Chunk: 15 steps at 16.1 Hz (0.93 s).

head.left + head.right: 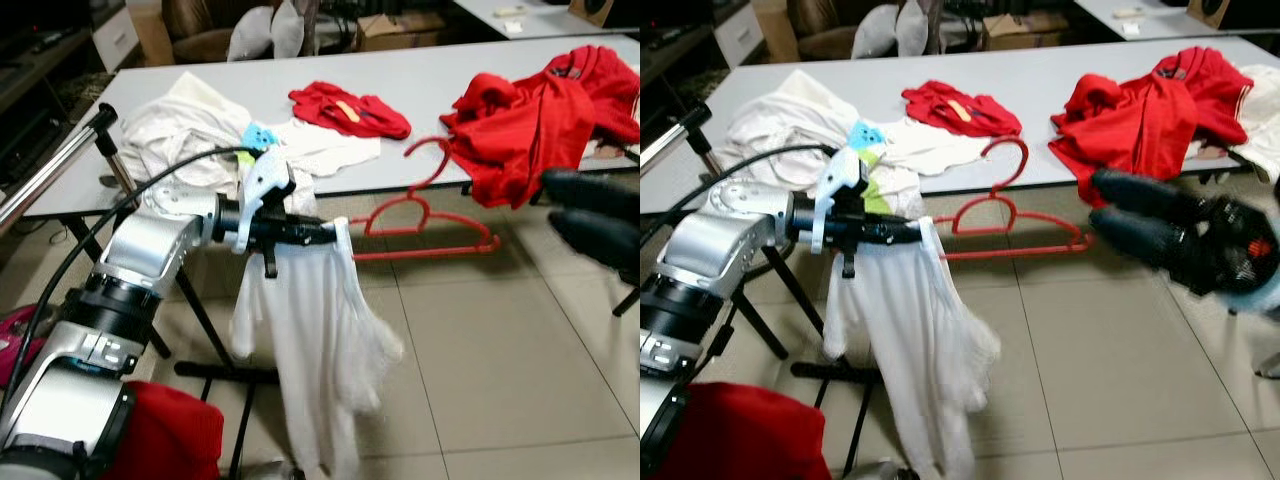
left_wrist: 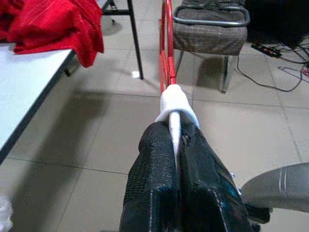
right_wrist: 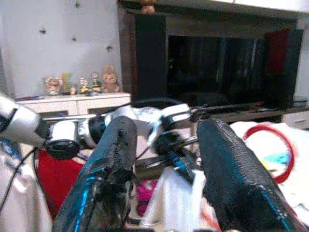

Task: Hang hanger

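My left gripper (image 1: 325, 235) is shut on one end of a red hanger (image 1: 425, 215), held out level in front of the table. A white garment (image 1: 320, 340) is draped over that end and hangs down toward the floor. In the left wrist view the black fingers (image 2: 154, 159) pinch the cloth-covered hanger arm, and the red hanger (image 2: 165, 48) runs away from them. My right gripper (image 1: 1098, 198) is open just past the hanger's far end, not touching it. In the right wrist view its two fingers (image 3: 116, 145) stand wide apart, facing my left arm.
A grey table (image 1: 440, 70) carries a pile of red clothes (image 1: 540, 110), a red top (image 1: 350, 108) and white clothes (image 1: 190, 125). A metal rack pole (image 1: 50, 165) slants at the left. Tiled floor (image 1: 500, 350) lies below, with a chair (image 2: 212, 24) beyond.
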Motion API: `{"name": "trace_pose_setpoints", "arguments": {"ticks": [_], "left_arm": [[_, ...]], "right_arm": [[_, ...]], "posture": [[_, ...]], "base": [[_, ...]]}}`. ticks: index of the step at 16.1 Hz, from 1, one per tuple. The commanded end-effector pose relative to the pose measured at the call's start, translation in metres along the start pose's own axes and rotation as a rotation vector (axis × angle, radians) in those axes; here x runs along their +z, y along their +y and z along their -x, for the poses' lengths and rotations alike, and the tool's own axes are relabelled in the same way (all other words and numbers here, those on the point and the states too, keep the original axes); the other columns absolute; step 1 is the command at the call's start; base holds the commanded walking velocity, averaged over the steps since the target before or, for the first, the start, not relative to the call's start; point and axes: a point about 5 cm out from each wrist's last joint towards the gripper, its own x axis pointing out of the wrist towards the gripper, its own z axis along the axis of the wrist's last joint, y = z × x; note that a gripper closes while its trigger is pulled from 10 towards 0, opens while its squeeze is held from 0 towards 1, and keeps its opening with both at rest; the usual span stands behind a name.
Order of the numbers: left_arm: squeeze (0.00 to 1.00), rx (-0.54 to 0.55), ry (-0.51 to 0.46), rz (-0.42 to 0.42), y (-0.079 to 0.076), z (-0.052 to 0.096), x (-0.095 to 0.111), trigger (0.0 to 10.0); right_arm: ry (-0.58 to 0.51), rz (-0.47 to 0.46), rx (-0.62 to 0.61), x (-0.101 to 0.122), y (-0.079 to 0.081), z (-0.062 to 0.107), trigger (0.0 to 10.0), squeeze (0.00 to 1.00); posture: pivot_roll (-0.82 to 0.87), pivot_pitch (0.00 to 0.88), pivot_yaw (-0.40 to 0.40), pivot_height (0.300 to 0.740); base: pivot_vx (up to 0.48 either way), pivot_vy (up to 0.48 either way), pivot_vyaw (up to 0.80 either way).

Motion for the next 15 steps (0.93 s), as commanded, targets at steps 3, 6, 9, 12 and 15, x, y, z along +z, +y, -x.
{"name": "trace_pose_setpoints", "arguments": {"ticks": [3,6,9,12,15], "left_arm": [[0.0,0.015,-0.109,-0.033,-0.002,0.009,0.023,0.0],[0.0,-0.008,-0.141,-0.055,-0.005,0.009,0.036,0.0],[0.0,-0.026,-0.147,-0.069,-0.009,0.01,0.041,0.0],[0.0,-0.059,-0.158,-0.082,-0.011,0.009,0.046,0.0],[0.0,-0.088,-0.205,-0.076,-0.01,0.008,0.055,0.0]], "right_arm": [[0.103,-0.128,-0.097,-0.056,0.015,-0.022,10.0,1.0],[0.174,-0.23,-0.32,-0.109,0.006,-0.021,10.0,1.0],[0.217,-0.29,-0.482,-0.131,0.001,-0.002,10.0,1.0],[0.226,-0.323,-0.622,-0.151,-0.008,0.022,10.0,1.0],[0.254,-0.37,-0.709,-0.167,-0.013,0.043,10.0,1.0]], "posture": [[-0.12,0.0,0.1,0.74],[-0.11,0.0,0.084,0.74],[-0.11,0.0,0.074,0.74],[-0.11,0.0,0.073,0.74],[-0.12,0.0,0.076,0.74]], "base": [[0.0,0.0,0.0],[0.0,0.0,0.0],[0.0,0.0,0.0],[0.0,0.0,0.0],[0.0,0.0,0.0]]}}
